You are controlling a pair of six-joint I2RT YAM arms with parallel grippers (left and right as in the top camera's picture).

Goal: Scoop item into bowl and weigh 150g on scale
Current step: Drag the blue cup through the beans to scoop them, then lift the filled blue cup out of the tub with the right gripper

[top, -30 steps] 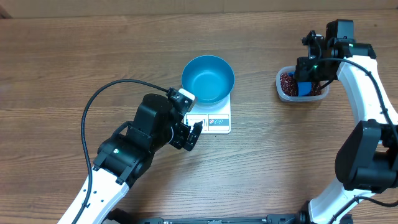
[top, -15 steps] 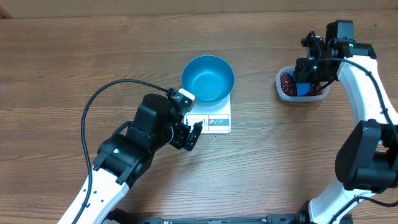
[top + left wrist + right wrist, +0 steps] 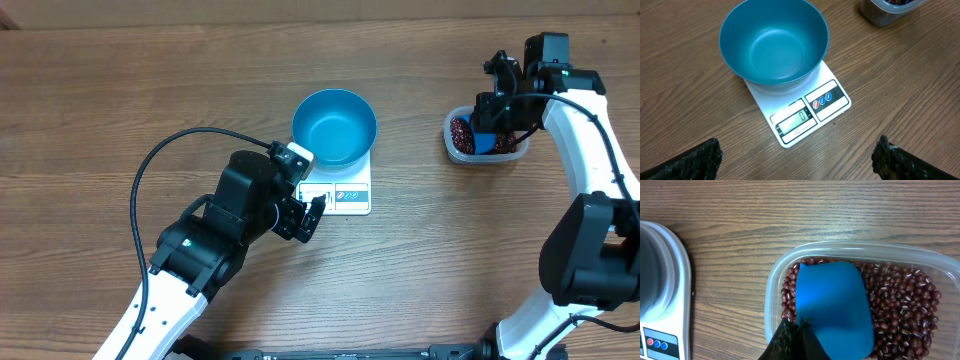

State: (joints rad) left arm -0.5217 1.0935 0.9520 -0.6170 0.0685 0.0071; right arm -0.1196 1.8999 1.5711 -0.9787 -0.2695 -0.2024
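the bright blue bowl (image 3: 774, 45) is sitting on the small white scale (image 3: 812, 107), covering its back part and leaving the display strip and printed buttons showing along the front, where the display is reading zero. the left gripper (image 3: 796, 159) is hovering just in front of the scale, high over the wooden table (image 3: 120, 90), with its two dark fingers standing wide apart and gripping nothing. well off to the right, the clear plastic tub (image 3: 774, 287) is holding the pile of red-brown beans (image 3: 902, 305), and the small blue scoop (image 3: 835, 305) is lying among them. the right gripper (image 3: 794, 336) is hanging over the tub, pinching tight on the scoop's near end
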